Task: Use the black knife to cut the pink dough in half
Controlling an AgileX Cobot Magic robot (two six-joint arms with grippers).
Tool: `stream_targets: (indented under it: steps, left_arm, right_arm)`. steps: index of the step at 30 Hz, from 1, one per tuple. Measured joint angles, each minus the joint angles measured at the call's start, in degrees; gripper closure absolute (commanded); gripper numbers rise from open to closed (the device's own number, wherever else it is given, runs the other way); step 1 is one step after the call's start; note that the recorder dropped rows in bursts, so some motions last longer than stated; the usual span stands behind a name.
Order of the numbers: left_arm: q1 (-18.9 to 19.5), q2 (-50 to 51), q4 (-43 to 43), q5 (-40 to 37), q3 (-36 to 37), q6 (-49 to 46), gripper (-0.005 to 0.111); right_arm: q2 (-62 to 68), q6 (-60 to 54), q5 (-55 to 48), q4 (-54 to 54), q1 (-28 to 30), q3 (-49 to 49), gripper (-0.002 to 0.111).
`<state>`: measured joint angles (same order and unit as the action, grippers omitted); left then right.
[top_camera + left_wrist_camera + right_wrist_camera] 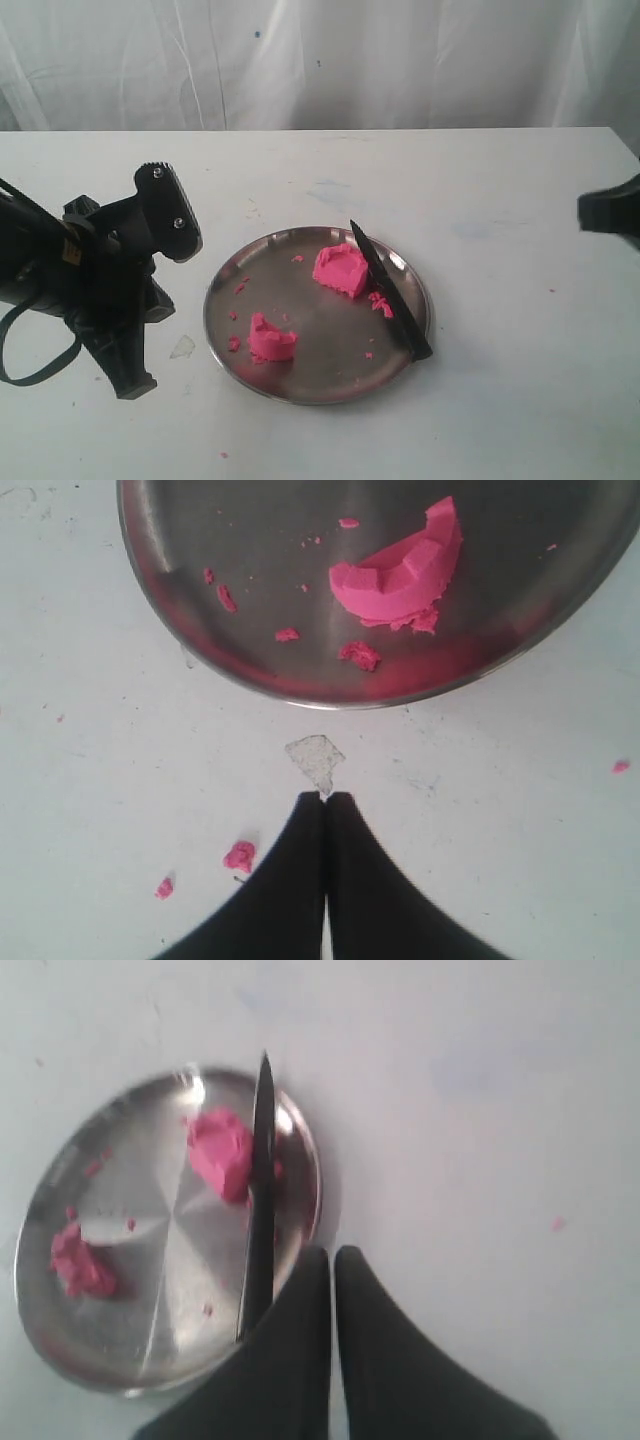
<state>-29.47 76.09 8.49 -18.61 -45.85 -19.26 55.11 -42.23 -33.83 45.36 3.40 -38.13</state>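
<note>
The pink dough lies in two chunks on a round metal plate (322, 345). One chunk (342, 270) sits at the far right of the plate, the other (272, 341) at the near left. The black knife (390, 292) rests across the plate's right side, its blade along the far chunk and its handle end over the rim. My left gripper (326, 798) is shut and empty over the table, just outside the plate's rim (300, 692) near one chunk (400, 572). My right gripper (333, 1252) is shut and empty, well to the right of the plate and apart from the knife.
Small pink crumbs dot the plate (380, 303) and the table (239, 856). A pale flat scrap (316, 760) lies on the table just ahead of the left fingertips. The left arm (100, 280) stands left of the plate; part of the right arm (610, 212) shows at the right edge.
</note>
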Motion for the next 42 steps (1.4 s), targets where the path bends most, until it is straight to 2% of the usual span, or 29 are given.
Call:
stream_targets:
  steps: [3, 7, 11, 13, 16, 21, 30, 33, 36, 41, 42]
  left_arm:
    - [0.00, 0.00, 0.00, 0.00, 0.00, 0.00, 0.107]
    - [0.00, 0.00, 0.00, 0.00, 0.00, 0.00, 0.107]
    - [0.00, 0.00, 0.00, 0.00, 0.00, 0.00, 0.107]
    - [0.00, 0.00, 0.00, 0.12, 0.00, 0.00, 0.107]
    - [0.00, 0.00, 0.00, 0.23, 0.00, 0.00, 0.107]
    - [0.00, 0.00, 0.00, 0.35, 0.00, 0.00, 0.107]
    - [0.00, 0.00, 0.00, 0.46, 0.00, 0.00, 0.107]
    - [0.00, 0.00, 0.00, 0.46, 0.00, 0.00, 0.107]
    - [0.00, 0.00, 0.00, 0.57, 0.00, 0.00, 0.107]
    - [0.00, 0.00, 0.00, 1.22, 0.00, 0.00, 0.107]
    - [0.00, 0.00, 0.00, 1.29, 0.00, 0.00, 0.107]
  right_arm:
    - [-13.05, -2.48, 4.78, -1.87, 0.00, 0.60, 0.107]
    - [-29.14, -1.01, 9.45, -10.96, 0.00, 3.10, 0.107]
    - [-40.49, 5.12, 4.60, -18.56, 0.00, 5.36, 0.107]
    - [-44.44, 9.78, -1.66, -19.22, 0.00, 6.14, 0.107]
    - [-48.71, 13.81, -12.27, -19.70, 0.00, 6.45, 0.107]
    - [-53.34, 15.19, -23.30, -19.91, 0.00, 6.55, 0.107]
    - [-54.82, 15.22, -25.26, -20.67, 0.00, 7.48, 0.107]
    - [-54.85, 15.22, -18.08, -22.24, 1.77, 9.64, 0.107]
    - [-54.85, 15.22, -4.59, -25.63, 4.49, 14.14, 0.107]
    - [-54.85, 15.22, 27.48, -39.32, 5.97, 30.15, 0.107]
    - [-54.85, 16.19, 38.62, -41.69, 6.09, 35.96, 0.107]
